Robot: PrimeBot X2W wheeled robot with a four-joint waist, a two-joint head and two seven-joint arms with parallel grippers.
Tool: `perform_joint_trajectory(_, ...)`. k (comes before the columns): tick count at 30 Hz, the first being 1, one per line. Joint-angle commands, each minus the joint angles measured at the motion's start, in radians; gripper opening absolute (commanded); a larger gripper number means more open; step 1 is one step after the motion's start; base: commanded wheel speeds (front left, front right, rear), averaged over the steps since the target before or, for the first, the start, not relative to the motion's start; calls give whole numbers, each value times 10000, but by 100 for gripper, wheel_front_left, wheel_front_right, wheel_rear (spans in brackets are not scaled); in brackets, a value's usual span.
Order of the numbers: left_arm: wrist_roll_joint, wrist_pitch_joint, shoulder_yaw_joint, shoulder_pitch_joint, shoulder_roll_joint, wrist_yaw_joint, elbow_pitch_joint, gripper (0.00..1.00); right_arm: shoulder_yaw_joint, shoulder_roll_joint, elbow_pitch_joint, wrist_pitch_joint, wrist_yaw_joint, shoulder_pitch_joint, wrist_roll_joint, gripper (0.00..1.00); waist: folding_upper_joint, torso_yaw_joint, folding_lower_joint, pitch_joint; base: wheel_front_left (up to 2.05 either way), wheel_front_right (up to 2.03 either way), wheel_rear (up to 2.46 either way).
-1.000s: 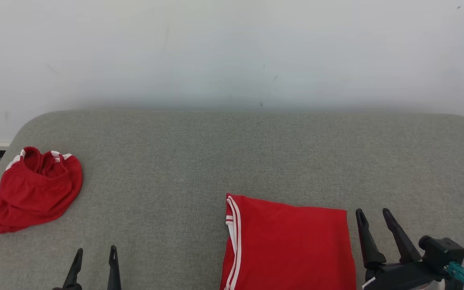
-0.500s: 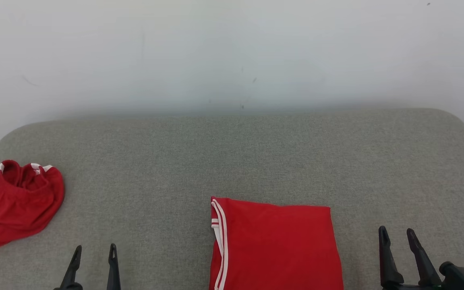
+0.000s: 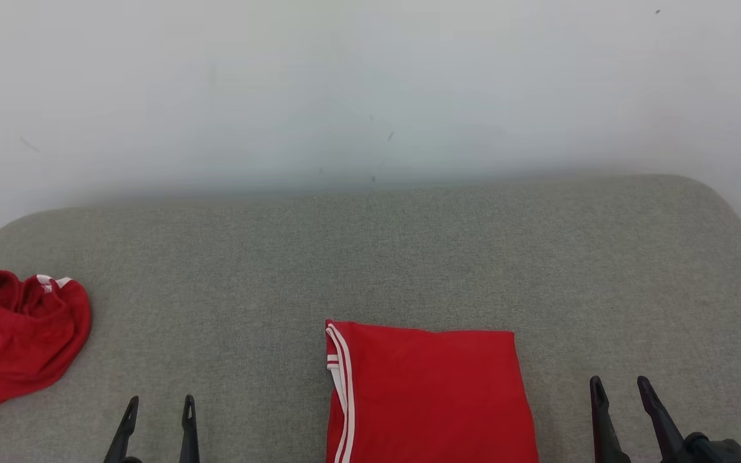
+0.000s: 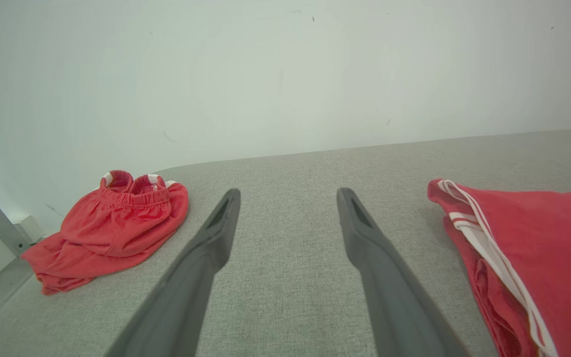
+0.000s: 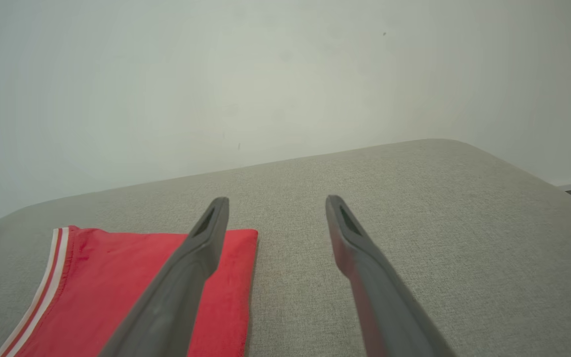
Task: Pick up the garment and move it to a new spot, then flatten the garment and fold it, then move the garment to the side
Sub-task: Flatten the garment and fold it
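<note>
one folded garment (image 3: 428,399), white stripes (image 3: 345,392), one crumpled red heap (image 3: 17,341)

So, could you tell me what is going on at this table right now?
A two-armed robot is sorting laundry on a grey padded surface. A folded red garment lies flat near the front, between the two grippers. Crumpled red shorts sit at the far left edge. The left gripper and right gripper are both open and hold nothing.
</note>
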Motion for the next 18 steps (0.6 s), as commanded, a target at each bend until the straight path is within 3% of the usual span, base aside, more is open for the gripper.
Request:
perform_joint_trajectory(1, 30, -32, -18, 125, 53, 34, 15, 100, -3, 64, -15, -10, -20, 99, -12, 100, 0, -10, 0, -28, 0, 0, 0)
perform_joint_trajectory(18, 88, -32, -312, 286, 183, 197, 145, 100, 305, 27, 132, -9, -20, 97, -253, 100, 0, 129, 0, -111, 0, 0, 0)
